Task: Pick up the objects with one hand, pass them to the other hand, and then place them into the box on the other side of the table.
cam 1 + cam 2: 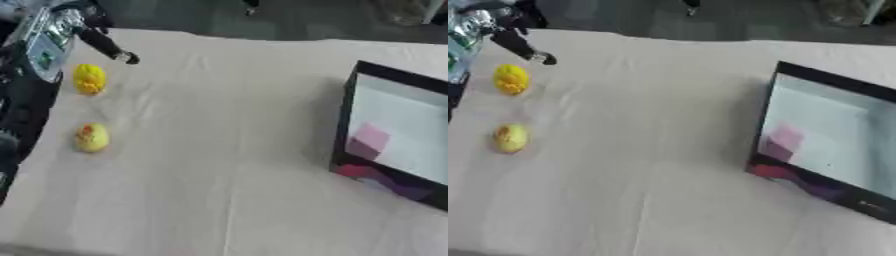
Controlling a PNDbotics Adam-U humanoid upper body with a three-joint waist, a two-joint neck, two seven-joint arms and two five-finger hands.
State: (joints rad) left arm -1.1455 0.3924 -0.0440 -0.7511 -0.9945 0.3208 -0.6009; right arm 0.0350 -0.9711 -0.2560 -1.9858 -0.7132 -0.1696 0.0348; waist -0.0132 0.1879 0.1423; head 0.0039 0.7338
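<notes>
Here, a table under a pale beige cloth point(227, 150) fills most of both views and lies somewhat askew. Near its left edge sit 2 small yellow objects, well apart from each other. The farther one point(89, 79) is bright yellow and bumpy in outline; the nearer one point(92, 137) is paler yellow, rounded, with a small orange-red patch on its upper side. Both rest on the cloth, and nothing touches either of them.

The robot's left hand point(107, 46) comes in at the upper left corner. 1 dark finger point(115, 52) stretches out straight over the cloth, its tip just beyond and to the right of the bright yellow object, apart from it. The rest of the hand is blurred and partly cut by the frame edge, so how the other fingers stand cannot be told. It holds nothing that can be seen.

On the right side of the table stands a black-walled box point(350, 120) with a light grey floor. Inside it, against the left wall, lies a pink block point(784, 141). The right hand shows in neither view.
</notes>
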